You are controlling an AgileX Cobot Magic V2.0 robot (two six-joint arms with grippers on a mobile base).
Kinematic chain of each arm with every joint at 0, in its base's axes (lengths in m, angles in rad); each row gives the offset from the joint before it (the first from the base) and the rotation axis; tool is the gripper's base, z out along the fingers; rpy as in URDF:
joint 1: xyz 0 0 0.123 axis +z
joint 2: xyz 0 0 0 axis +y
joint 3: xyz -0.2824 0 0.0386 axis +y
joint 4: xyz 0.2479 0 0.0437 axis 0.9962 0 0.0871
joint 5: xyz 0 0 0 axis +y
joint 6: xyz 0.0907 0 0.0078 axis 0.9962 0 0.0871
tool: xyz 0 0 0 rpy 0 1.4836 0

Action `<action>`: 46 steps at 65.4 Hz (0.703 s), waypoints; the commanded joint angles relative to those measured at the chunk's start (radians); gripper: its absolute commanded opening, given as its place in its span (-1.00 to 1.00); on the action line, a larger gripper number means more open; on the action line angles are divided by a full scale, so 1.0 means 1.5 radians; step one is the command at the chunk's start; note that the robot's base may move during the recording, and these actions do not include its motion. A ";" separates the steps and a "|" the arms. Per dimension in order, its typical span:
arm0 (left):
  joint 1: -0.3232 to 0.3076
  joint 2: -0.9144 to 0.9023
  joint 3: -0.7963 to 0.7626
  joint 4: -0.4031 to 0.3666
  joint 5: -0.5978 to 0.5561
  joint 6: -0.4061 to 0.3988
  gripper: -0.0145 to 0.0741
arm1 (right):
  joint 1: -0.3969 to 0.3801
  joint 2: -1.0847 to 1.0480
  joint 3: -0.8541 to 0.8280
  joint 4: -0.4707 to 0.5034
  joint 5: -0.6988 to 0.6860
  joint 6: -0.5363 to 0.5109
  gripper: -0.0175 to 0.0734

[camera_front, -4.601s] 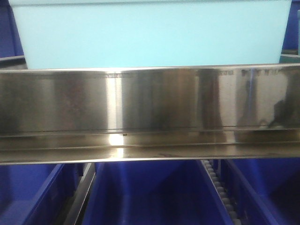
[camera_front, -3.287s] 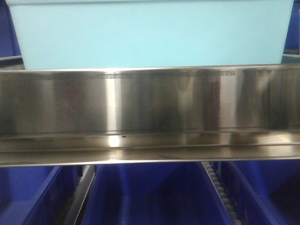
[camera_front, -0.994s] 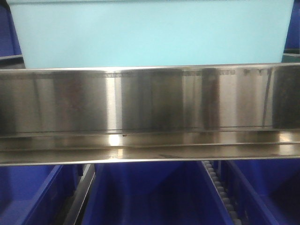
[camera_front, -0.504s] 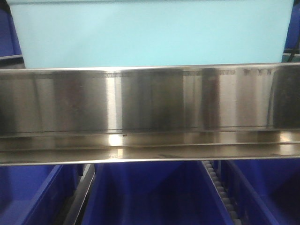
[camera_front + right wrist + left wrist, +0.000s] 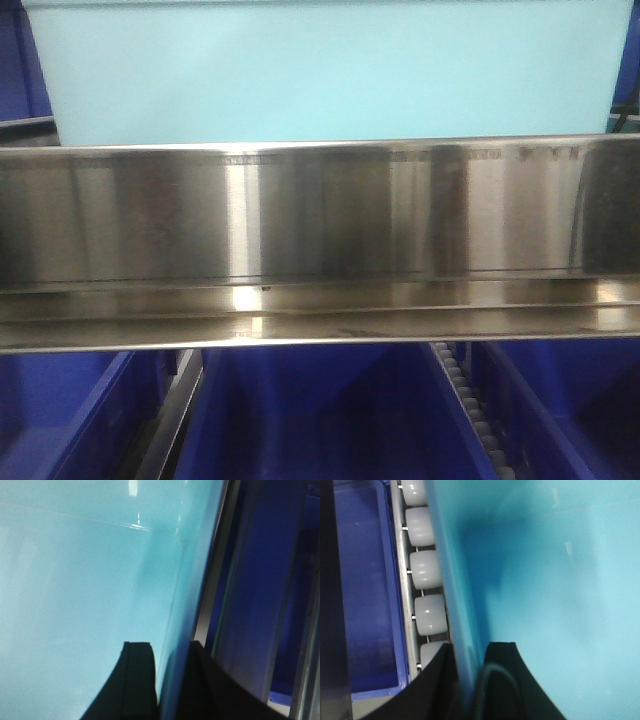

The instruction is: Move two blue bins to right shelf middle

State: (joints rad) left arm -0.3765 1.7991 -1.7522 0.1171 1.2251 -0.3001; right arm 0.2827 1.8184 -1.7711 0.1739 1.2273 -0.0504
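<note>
bin: the light blue bin fills the whole top of the front view. It sits right behind and above the shelf's front edge, and its top rim is cut off by the frame.

shelf edge: a wide steel rail runs straight across the middle, shiny and streaky, with a narrower lip under it.

below the rail: dark blue bins stand side by side on the lower level. A roller track runs between the middle one and the right one.

left gripper: its two black fingers straddle the bin's left wall, one outside and one inside. Both look pressed against the plastic, so it's pinching that wall.

left side neighbours: a column of white rollers sits just beside the outside of that wall. Past the rollers there's a dark blue bin.

right gripper: same deal on the bin's right wall, with one black finger inside and one outside, closed onto the wall between them.

right side neighbours: a pale metal strip runs along the outside of that wall, and beyond it there's more dark blue plastic. Can't tell exactly what that bit is.

inside the bin: both wrist views only show bare turquoise surfaces with a few glare spots.
</note>
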 commanded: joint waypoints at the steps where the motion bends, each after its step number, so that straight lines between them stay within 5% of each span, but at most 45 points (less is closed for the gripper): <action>1: -0.004 -0.010 -0.005 0.006 -0.003 0.004 -0.92 | 0.000 -0.016 -0.006 -0.007 -0.004 -0.013 -0.95; 46: -0.004 -0.139 -0.124 0.003 -0.024 0.004 -0.92 | 0.000 -0.162 -0.107 -0.009 -0.038 -0.013 -0.95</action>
State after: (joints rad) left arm -0.3788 1.6320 -1.9099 0.1211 1.2357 -0.3021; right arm 0.2827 1.6120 -1.8933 0.1632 1.2193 -0.0464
